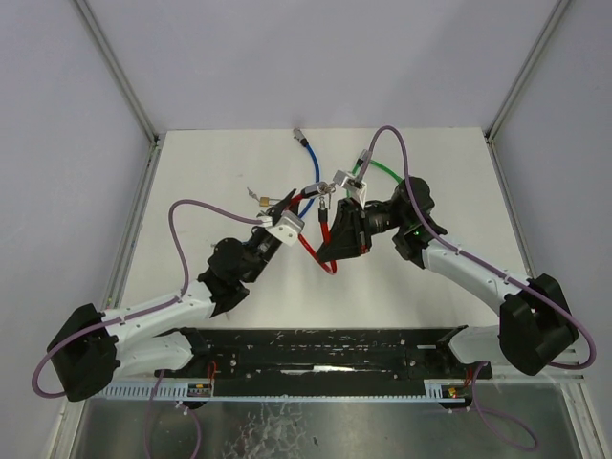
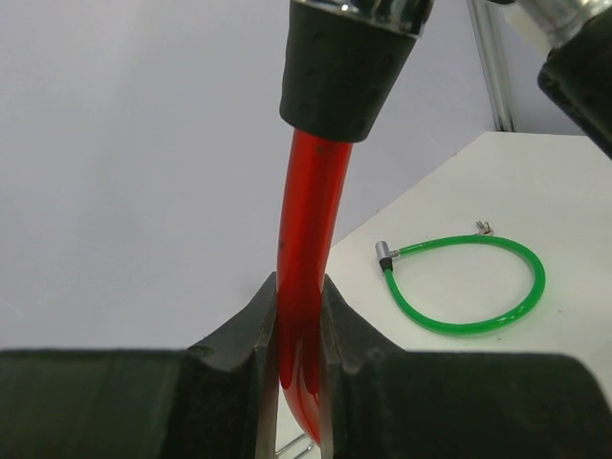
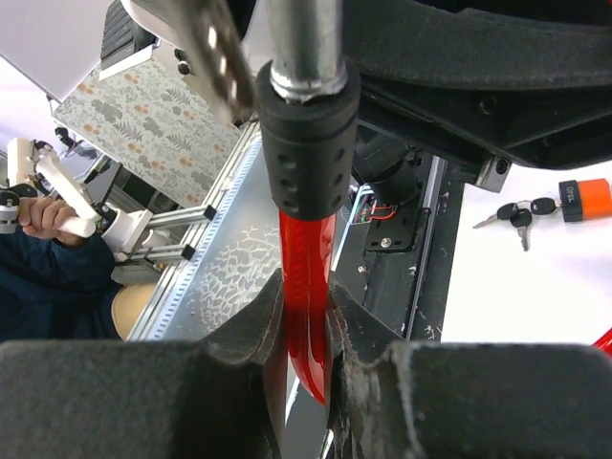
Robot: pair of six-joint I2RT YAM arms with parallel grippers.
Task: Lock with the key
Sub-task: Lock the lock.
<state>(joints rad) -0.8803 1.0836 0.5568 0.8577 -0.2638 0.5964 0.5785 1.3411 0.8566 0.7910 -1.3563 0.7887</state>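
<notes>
Right now both claws are holding the same red cable lock (image 1: 314, 253) up over the white table (image 1: 210, 182). The left claw (image 1: 284, 218) is pinching the red cable (image 2: 304, 287) tight between its two dark fingers (image 2: 239, 335). Just above that pinch, the cable goes into a black sleeve (image 2: 344, 67) with a shiny metal end on top.

The right claw (image 1: 335, 225) is pinching the red cable (image 3: 304, 277) too, just below another black sleeve (image 3: 304, 153). From above, the two claws sit close together near the middle of the table, and the red cable hangs down in a loop between them.

A bunch of keys (image 3: 516, 215) lies flat on the table, apart from both claws. An orange tag (image 3: 583, 198) sits next to it. It may be a small lock, but the view is too blurry to tell.

A green cable (image 2: 539, 277) lies in a ring on the table, far from the claws. A blue cable (image 1: 314, 177) lies near the back.
</notes>
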